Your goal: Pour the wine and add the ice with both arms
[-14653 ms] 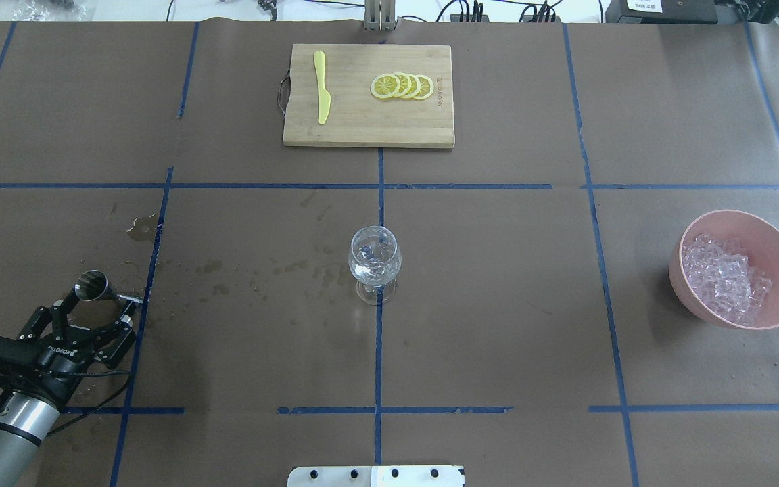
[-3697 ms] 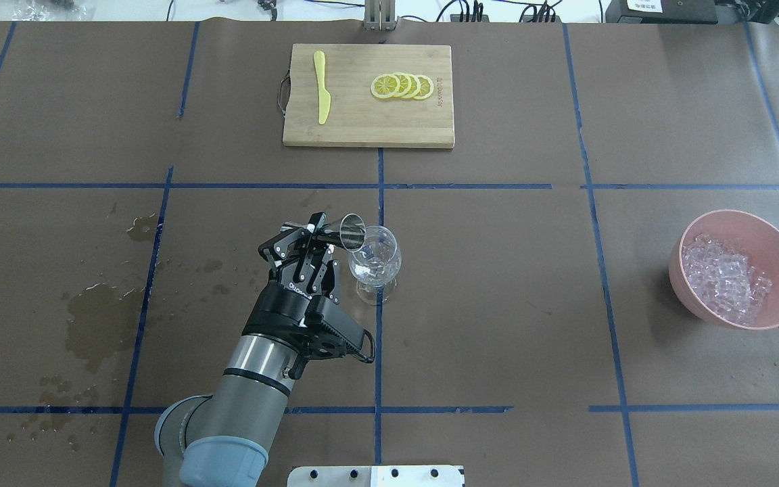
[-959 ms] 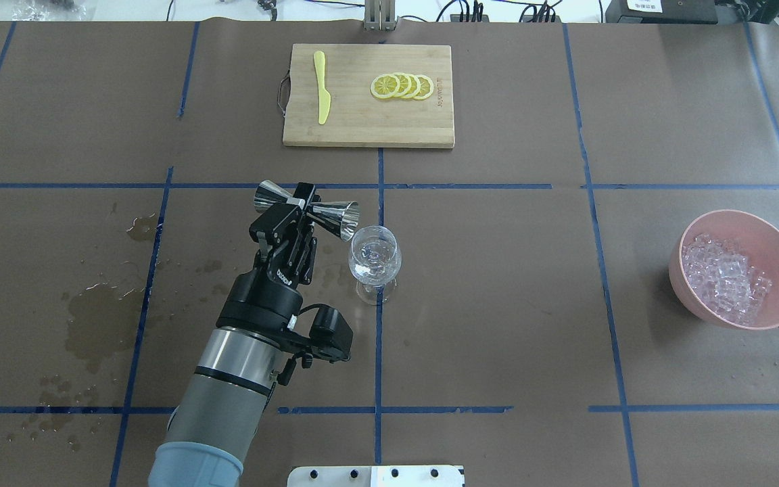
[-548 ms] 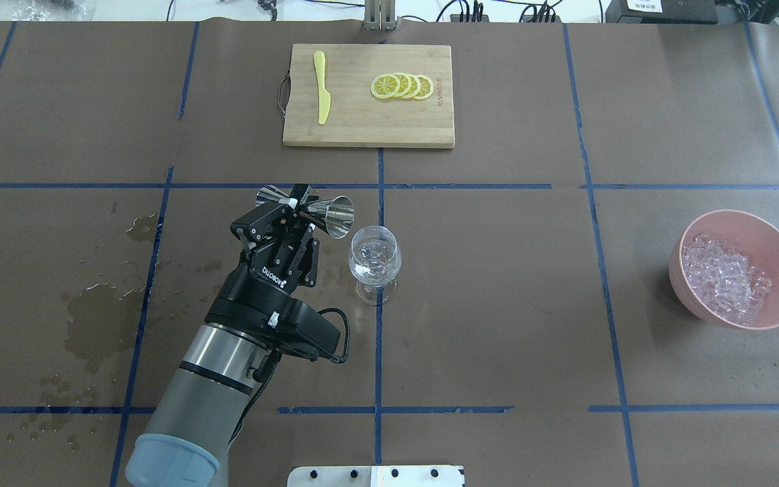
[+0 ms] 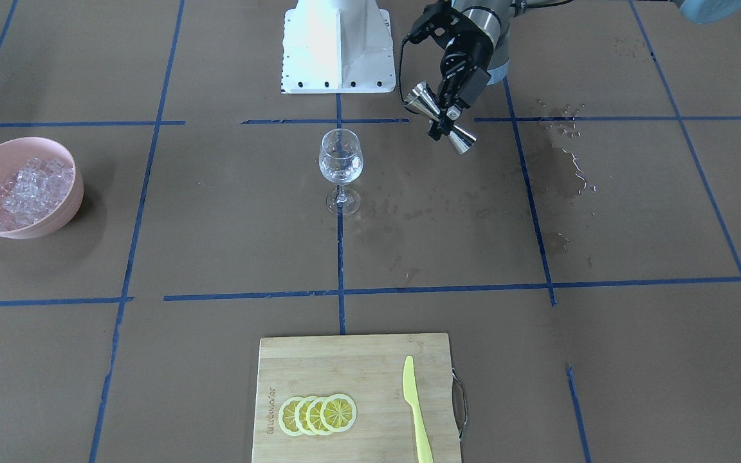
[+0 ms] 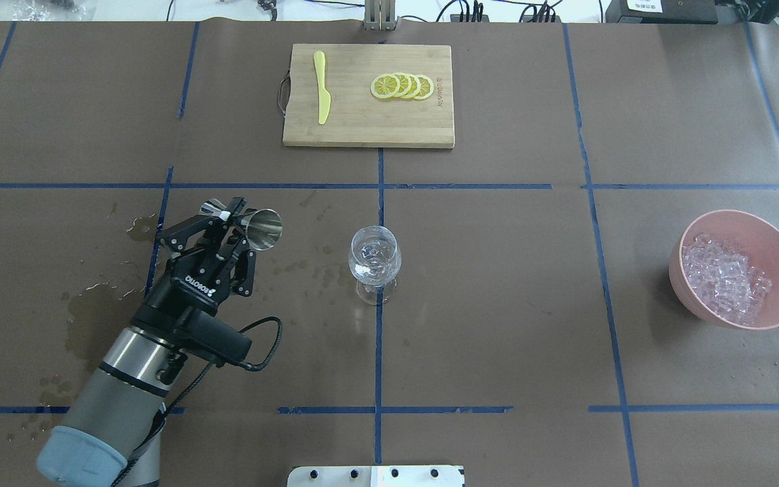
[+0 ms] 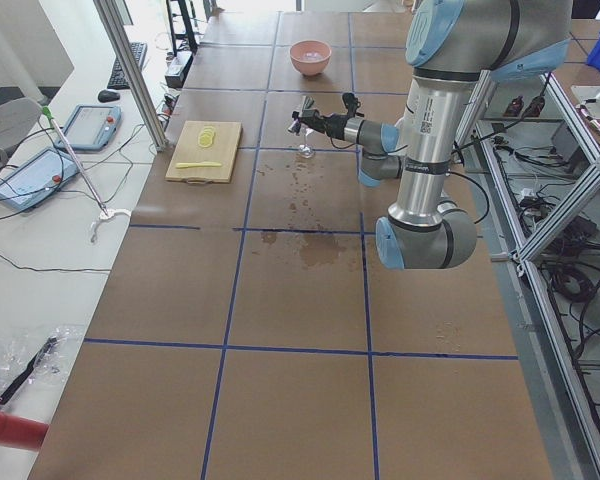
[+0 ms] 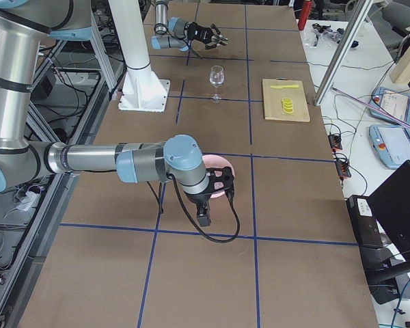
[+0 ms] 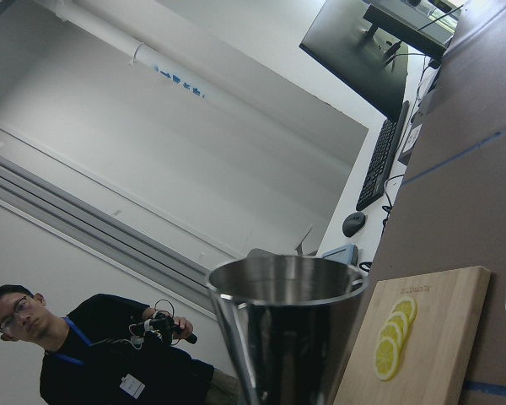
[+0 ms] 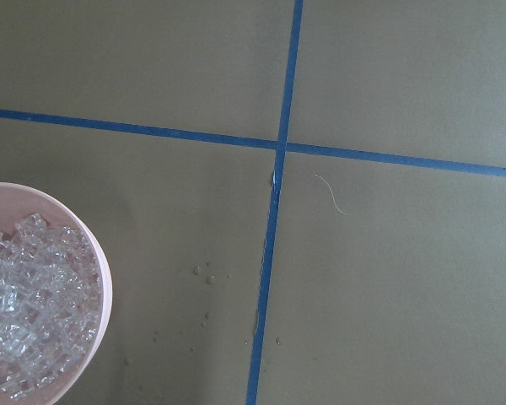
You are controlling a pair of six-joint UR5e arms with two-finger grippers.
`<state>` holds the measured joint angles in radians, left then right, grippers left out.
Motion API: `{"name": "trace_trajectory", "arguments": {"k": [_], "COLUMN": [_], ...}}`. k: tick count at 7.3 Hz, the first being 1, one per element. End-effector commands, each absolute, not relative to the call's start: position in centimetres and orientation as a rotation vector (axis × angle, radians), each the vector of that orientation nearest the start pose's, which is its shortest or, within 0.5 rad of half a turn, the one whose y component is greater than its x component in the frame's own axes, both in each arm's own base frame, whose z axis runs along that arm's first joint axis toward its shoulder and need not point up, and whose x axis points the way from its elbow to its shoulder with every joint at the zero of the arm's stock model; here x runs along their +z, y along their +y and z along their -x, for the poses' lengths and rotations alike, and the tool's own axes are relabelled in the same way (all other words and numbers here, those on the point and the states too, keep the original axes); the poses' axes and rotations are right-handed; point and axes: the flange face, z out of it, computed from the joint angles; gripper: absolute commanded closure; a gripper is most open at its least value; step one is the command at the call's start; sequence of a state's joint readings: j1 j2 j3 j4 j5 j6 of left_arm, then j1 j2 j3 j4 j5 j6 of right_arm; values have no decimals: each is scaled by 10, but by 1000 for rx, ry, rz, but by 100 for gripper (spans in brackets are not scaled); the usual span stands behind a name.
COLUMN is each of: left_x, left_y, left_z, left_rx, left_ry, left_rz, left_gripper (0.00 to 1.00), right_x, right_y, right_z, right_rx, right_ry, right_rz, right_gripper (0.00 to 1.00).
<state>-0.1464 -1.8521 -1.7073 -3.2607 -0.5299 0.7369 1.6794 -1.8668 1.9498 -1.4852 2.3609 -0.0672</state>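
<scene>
1. While the left tool point(image 5: 442, 118) pinches the steel jigger point(image 5: 462, 140) at its narrow waist, the front view shows the jigger tipped sideways in the air. Any dregs could drip onto the counter point(image 5: 602, 225), which is wet below and beside the tool.
2. Overhead, the wine glass point(image 6: 374, 260) stands well apart from the left tool, off the jigger's wide mouth. A swing toward that side could clip the thin stem and topple it.
3. From the left end, the left tool and the glass fall almost in line, so the gap between them cannot be judged here.
4. From the right end, the right tool point(image 8: 225, 183) hangs on the near side of the pink bowl point(image 8: 217, 161). It is spread wide open.
5. The left wrist view shows the jigger's rim close up, with the cutting board point(image 9: 422, 337) far ahead of the tool. So slim a pinch could let the smooth steel twist or slip.
6. In the right wrist view, the ice point(image 10: 25, 312) lies heaped in the bowl, off to one side of the tool's line of sight.
   - An off-centre descent could strike the rim and shove the bowl.
   - The small, slick cubes could squirt free and scatter.
</scene>
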Motion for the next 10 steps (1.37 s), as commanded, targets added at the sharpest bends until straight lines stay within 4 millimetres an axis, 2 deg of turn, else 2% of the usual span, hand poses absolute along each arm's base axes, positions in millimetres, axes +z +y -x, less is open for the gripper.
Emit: {"name": "trace_trajectory", "arguments": {"k": [1, 2, 4, 6, 7, 9, 10], "left_x": [364, 396, 432, 479, 489, 517, 524], "left_y": [-279, -275, -270, -262, -259, -257, -256], "left_z": [-391, -367, -337, -297, -287, -296, -298], "left_rx": [398, 402, 404, 410, 395, 274, 225], "left_ry": [83, 84, 87, 191, 221, 455, 543], "left_rz": [-1871, -1872, -1868, -1836, -1833, -1749, -1712], "left_gripper": [100, 100, 100, 100, 100, 100, 100], "right_x": [590, 591, 590, 590, 591, 595, 595], "right_y": [-363, -362, -361, -361, -361, -355, -355], "right_z": [-104, -105, -105, -107, -108, -107, -107], "right_rx": [-22, -20, -21, -18, -29, -32, -32], "right_ry": [-771, -771, -770, -769, -766, -765, -765], "right_rz": [-224, -224, -228, -231, -254, -264, -264], "right_gripper": [0, 0, 0, 0, 0, 0, 0]}}
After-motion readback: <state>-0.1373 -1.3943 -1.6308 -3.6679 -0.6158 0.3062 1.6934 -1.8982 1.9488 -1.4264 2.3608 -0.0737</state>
